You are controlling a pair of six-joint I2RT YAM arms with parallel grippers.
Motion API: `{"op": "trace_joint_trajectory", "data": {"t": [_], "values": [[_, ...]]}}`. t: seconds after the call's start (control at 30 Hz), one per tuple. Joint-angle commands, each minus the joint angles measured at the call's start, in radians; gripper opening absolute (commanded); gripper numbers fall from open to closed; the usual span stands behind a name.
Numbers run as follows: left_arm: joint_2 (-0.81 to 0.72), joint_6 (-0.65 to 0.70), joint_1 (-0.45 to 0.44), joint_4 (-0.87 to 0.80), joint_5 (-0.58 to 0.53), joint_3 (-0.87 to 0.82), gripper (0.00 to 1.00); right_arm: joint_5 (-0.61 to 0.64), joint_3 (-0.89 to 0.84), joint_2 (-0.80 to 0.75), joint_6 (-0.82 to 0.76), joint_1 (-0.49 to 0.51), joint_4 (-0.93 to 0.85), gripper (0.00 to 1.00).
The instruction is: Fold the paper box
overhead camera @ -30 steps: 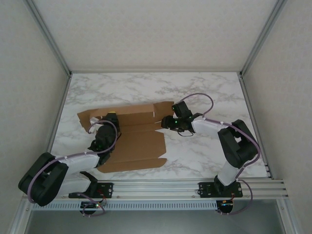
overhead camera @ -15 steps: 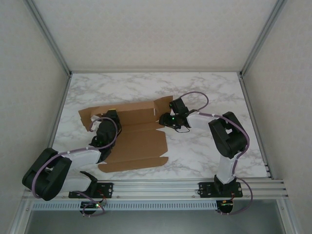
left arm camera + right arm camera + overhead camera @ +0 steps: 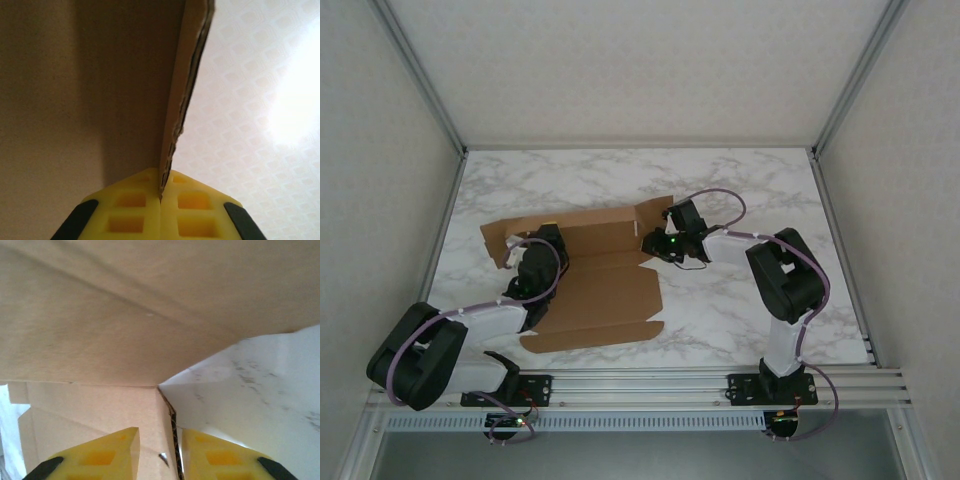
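Lying on the left half of the marble table [image 3: 750, 190], the paper box [image 3: 600, 290] is an opened-out brown cardboard sheet with flaps and notches. It is not yet a closed box. Its big middle panel is flat on the table, reaching from near the front rail back toward the middle. A long rear strip is tilted up, with a flap [image 3: 657, 212] raised at its right end and a smaller flap [image 3: 496, 240] at the far left end.

The left gripper [image 3: 546, 240] sits at the rear left part of the sheet. In the left wrist view, the left gripper [image 3: 161, 195] has its yellow fingers [image 3: 127, 207] pressed together, with the thin edge of a cardboard panel [image 3: 75, 100] pinched between them. That panel runs straight away from the camera, seen edge-on. A pale patterned wall [image 3: 250, 100] shows to the right of it.

The right gripper [image 3: 651, 243] is at the sheet's right edge, just below the raised flap. In the right wrist view, the right gripper [image 3: 160, 442] has its two yellow fingertips [image 3: 112, 450] a narrow gap apart. A cut cardboard edge [image 3: 171, 425] stands between them, closer to the right-hand one, and I cannot tell whether either tip touches it. A wide brown panel [image 3: 125, 315] slopes overhead. Marble shows at the right of that view.
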Motion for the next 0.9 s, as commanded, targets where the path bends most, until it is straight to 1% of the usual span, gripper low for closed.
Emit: {"op": "trace_joint_trajectory", "data": {"t": [0.0,0.13,0.23,0.33,0.5,0.6,0.7,0.87], "values": [[0.020,-0.022,0.001,-0.033,0.033,0.037,0.00,-0.076,0.017,-0.012,0.030,0.014,0.048,0.31],[0.028,-0.019,-0.001,-0.043,0.034,0.050,0.00,-0.077,0.050,0.020,0.023,0.037,0.033,0.34],[0.028,-0.017,-0.003,-0.049,0.034,0.051,0.00,-0.045,0.079,0.048,0.009,0.060,0.003,0.42],[0.031,-0.015,-0.003,-0.051,0.034,0.050,0.00,-0.033,0.099,0.086,0.012,0.079,0.003,0.44],[0.035,-0.016,-0.003,-0.045,0.037,0.046,0.00,-0.022,0.143,0.137,0.010,0.111,-0.010,0.46],[0.029,-0.014,-0.003,-0.048,0.039,0.044,0.00,0.017,0.130,0.115,-0.004,0.108,-0.027,0.48],[0.020,-0.008,-0.003,-0.054,0.037,0.042,0.00,0.034,0.104,0.057,-0.025,0.086,-0.041,0.53],[0.005,0.012,-0.002,-0.064,0.034,0.037,0.00,0.032,0.052,-0.032,-0.071,0.056,-0.074,0.54]]}}
